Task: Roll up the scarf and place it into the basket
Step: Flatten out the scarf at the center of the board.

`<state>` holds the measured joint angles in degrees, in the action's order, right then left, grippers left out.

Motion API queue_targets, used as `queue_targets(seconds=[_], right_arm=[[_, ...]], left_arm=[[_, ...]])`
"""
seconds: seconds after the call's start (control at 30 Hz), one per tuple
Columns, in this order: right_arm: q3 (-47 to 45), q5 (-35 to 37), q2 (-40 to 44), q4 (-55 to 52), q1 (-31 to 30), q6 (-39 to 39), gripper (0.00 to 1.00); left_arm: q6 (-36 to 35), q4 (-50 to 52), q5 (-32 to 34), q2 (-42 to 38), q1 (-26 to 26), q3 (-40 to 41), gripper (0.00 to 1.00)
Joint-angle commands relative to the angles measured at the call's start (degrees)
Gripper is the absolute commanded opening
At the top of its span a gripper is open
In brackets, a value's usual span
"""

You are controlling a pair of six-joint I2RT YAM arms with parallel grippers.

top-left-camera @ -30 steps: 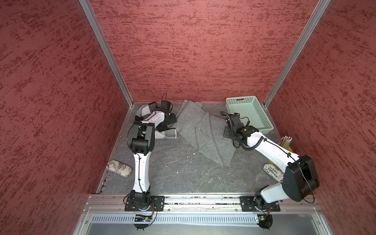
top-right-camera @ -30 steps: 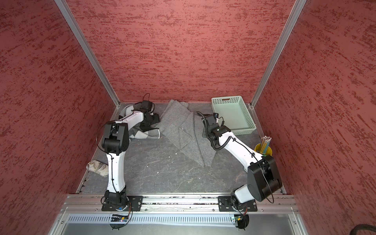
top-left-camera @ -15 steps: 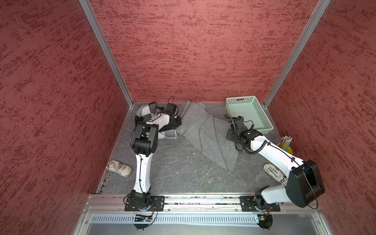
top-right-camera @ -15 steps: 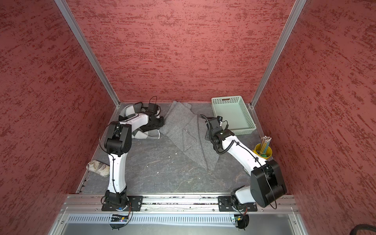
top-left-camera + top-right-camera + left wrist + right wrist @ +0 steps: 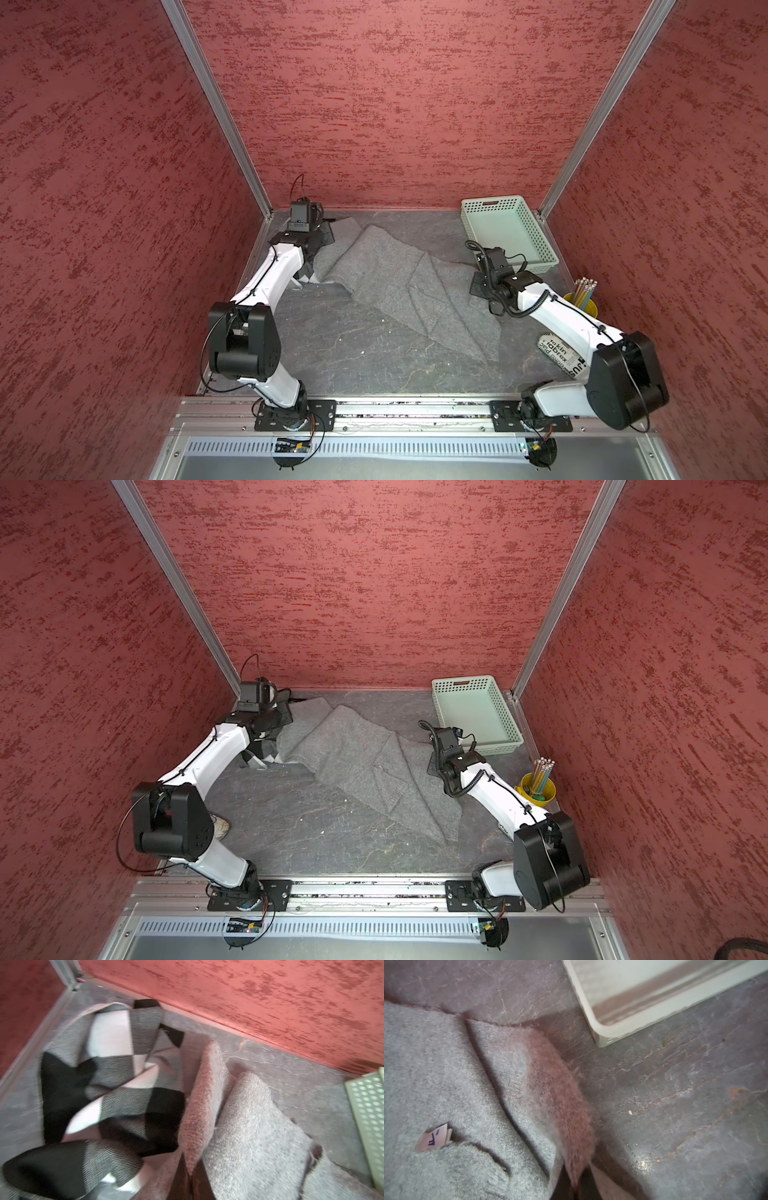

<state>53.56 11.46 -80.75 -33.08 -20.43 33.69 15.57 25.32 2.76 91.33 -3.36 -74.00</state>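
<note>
Item counts.
There were one grey scarf (image 5: 386,274), one checked cloth (image 5: 116,1093), one basket (image 5: 471,226), one pencil cup (image 5: 584,305) and two arms, left (image 5: 274,270) and right (image 5: 561,316).

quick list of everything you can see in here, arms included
grey scarf: 1, grey, spread across the table middle
checked cloth: 1, black, white and grey, far left corner
basket: 1, pale mint green, far right corner, empty
pencil cup: 1, yellow, holding pencils, right edge
lettered cylinder: 1, white with black print, right side
crumpled item: 1, beige, left edge
table: 1, dark grey
left gripper: 1, black, shut on grey scarf, far left
right gripper: 1, black, shut on grey scarf near basket
</note>
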Motion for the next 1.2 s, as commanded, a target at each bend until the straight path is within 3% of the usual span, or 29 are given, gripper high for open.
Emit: queue_targets(seconds=[0.0, 0.23, 0.5, 0.7, 0.9, 1.0, 1.17], right_arm=[[2.0, -0.2, -3.9, 1.0, 0.2, -0.7, 0.00], [6.7, 6.0, -9.4, -1.8, 1.0, -3.1, 0.02], [8.5, 7.8, -12.6, -2.9, 4.2, -4.1, 0.05], [10.1, 8.2, -13.9, -4.2, 4.7, -5.4, 0.18], [11.9, 7.7, -15.3, -3.9, 5.2, -7.3, 0.39], [12.8, 7.3, -16.5, -3.5, 5.4, -7.7, 0.48], [14.3, 10.3, -15.8, -6.3, 5.7, -7.8, 0.61]], left_arm=[[0.0, -0.9, 3.2, -0.9, 2.6, 4.4, 0.00], [-0.2, -4.2, 1.1, -2.0, 9.6, 6.2, 0.00], [-1.7, -7.3, -1.0, 6.6, 15.0, -6.9, 0.00], [-2.4, -2.6, -2.3, 16.9, 18.9, -19.5, 0.00], [-2.4, -1.6, -5.2, 21.3, 21.9, -23.8, 0.00], [-1.9, -1.9, -7.6, 21.7, 21.2, -23.8, 0.31], [-0.5, -2.5, -7.8, 18.6, 18.3, -21.7, 0.63]])
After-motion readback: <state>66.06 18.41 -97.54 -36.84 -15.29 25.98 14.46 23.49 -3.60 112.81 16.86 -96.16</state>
